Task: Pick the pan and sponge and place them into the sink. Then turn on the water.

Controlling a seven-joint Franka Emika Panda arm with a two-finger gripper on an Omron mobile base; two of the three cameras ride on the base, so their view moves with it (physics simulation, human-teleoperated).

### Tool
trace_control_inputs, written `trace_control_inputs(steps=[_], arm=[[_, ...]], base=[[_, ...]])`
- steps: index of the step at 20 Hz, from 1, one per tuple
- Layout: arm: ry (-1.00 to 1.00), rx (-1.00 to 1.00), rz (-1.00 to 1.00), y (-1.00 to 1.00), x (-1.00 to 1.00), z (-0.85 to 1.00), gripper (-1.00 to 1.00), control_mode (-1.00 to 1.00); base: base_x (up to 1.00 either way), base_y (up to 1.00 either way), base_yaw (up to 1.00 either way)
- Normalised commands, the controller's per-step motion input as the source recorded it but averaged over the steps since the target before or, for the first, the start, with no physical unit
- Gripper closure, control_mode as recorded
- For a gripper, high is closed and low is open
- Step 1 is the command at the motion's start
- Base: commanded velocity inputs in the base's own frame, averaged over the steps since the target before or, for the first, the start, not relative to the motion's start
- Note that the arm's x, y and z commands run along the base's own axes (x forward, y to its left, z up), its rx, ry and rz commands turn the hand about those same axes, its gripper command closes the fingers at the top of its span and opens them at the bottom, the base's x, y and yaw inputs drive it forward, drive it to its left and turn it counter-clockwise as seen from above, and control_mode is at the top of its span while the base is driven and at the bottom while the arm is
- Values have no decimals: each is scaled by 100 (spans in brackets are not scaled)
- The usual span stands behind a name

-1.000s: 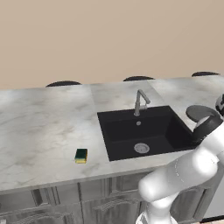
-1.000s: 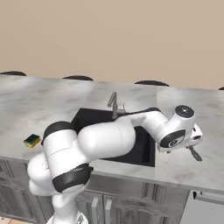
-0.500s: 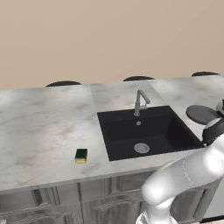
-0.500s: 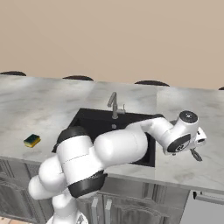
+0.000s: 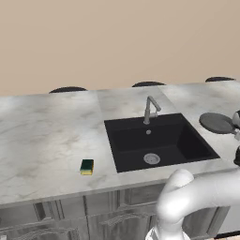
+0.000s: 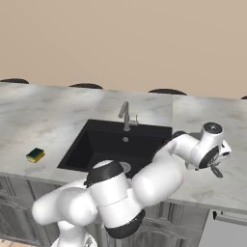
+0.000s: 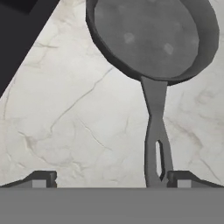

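Looking along the hand, I see my jaws spread wide and empty over the grey marble counter [image 7: 65, 113], with the round dark grey frying pan [image 7: 151, 37] resting right of the matte black sink [image 5: 157, 140], its straight handle reaching toward one finger tip.

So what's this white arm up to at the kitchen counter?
It is going for the frying pan, which sits on the marble counter right of the black sink. Its hand hangs open over the pan's handle, not gripping yet. The sponge lies left of the sink, and the faucet runs no water.
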Motion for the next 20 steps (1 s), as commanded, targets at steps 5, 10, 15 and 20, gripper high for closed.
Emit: trace_control_inputs(steps=[5,10,15,20], arm=[[2,0,0,-21,25,-17,-100,-100],[2,0,0,-23,22,-17,-100,-100],[2,0,2,-23,15,-20,-100,-100],[2,0,2,-21,16,-21,-100,-100]], base=[[0,0,0],[0,0,0],[0,0,0],[0,0,0]])
